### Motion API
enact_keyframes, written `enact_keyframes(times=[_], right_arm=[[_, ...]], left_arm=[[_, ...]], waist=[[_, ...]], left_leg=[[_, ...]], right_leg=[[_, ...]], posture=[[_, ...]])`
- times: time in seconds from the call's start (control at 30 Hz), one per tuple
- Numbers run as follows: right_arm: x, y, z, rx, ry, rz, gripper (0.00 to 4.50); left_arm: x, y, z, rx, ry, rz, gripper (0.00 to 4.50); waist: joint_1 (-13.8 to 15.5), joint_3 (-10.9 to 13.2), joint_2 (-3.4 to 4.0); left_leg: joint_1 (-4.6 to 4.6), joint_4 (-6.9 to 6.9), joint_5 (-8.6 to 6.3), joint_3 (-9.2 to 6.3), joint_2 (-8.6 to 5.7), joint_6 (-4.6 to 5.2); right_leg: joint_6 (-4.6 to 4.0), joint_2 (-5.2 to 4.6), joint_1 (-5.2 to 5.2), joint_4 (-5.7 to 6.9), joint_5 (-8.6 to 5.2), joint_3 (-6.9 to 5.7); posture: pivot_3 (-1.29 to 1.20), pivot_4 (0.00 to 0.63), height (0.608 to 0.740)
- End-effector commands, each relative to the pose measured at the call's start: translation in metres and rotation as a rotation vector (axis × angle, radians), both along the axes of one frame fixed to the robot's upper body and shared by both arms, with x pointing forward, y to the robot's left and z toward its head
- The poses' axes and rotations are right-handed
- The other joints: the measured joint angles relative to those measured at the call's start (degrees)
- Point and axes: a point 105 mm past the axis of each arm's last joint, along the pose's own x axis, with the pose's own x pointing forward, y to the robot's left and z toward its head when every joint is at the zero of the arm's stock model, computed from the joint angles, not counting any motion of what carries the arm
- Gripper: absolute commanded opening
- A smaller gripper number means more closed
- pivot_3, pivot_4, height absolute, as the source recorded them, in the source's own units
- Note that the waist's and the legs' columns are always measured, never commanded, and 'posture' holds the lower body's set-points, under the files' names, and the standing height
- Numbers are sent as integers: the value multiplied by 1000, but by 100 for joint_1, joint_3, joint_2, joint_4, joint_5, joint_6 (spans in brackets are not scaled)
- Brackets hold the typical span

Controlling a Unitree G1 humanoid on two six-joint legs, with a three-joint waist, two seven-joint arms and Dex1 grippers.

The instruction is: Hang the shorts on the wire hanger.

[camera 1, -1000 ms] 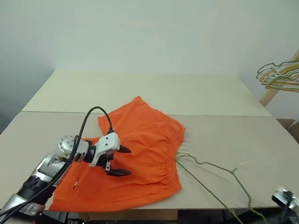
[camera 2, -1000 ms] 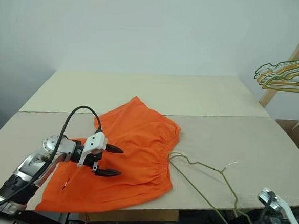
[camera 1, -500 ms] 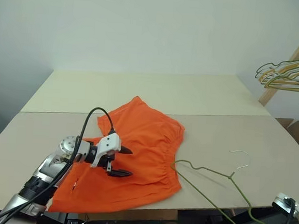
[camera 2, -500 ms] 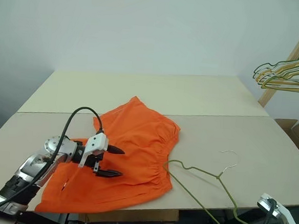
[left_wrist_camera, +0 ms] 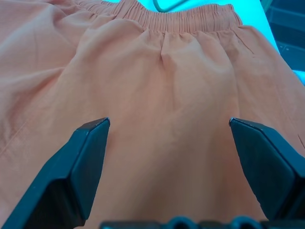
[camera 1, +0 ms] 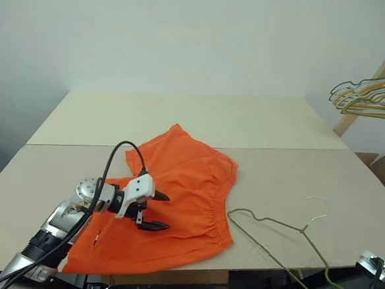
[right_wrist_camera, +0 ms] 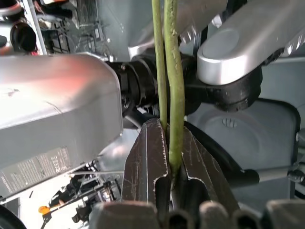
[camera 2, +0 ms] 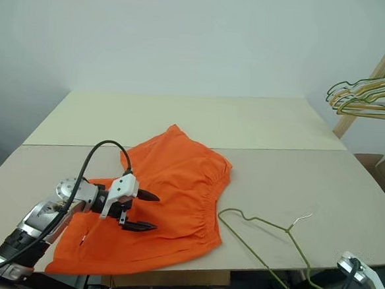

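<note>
Orange shorts (camera 1: 175, 203) lie under wide left fingers (camera 1: 155, 211); right wrist view shows right fingers (right_wrist_camera: 143, 157) clamping the wire hanger (right_wrist_camera: 172, 95).

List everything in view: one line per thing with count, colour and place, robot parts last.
bright orange fabric shorts: one, orange, flat on the table's near left part.
thin olive-green wire hanger: one, olive green, right of the shorts, running past the table's near edge.
bunch of wire hangers: several, pale green, yellow and grey, on a wooden rack at far right.
table: one, beige, two boards.
left tool: one, black fingers, open over the shorts.
right tool: one, dark fingers, shut on the olive-green wire.
</note>
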Motion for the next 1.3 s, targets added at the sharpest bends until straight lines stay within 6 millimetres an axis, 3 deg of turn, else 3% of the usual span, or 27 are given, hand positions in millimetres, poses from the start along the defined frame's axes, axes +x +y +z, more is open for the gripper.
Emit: enact_keyframes(times=[0.03,0.67,1.1,1.3], right_arm=[[1,6,5,32,-24,39,0],[12,14,9,96,-69,101,0],[54,17,2,46,-32,68,0],[67,27,11,118,12,52,0]], left_arm=[[1,-2,10,-10,-36,-10,4358],[-1,-3,8,-9,-35,-9,4358],[-7,-3,2,4,-39,-4,4358],[-9,-4,-1,14,-42,-3,4358]], waist=[[-2,0,0],[-8,0,-1],[11,-2,3],[4,-4,8]], left_leg=[[0,0,0,1,0,0],[5,0,0,2,1,0],[8,-1,0,6,0,0],[8,-1,0,6,0,-1]], right_leg=[[0,0,0,0,0,1],[0,1,1,1,0,2],[0,-6,-6,12,0,11],[-1,-13,-10,16,0,14]], posture=[[-260,0,740],[-253,0,740],[-227,0,740],[-221,0,740]])
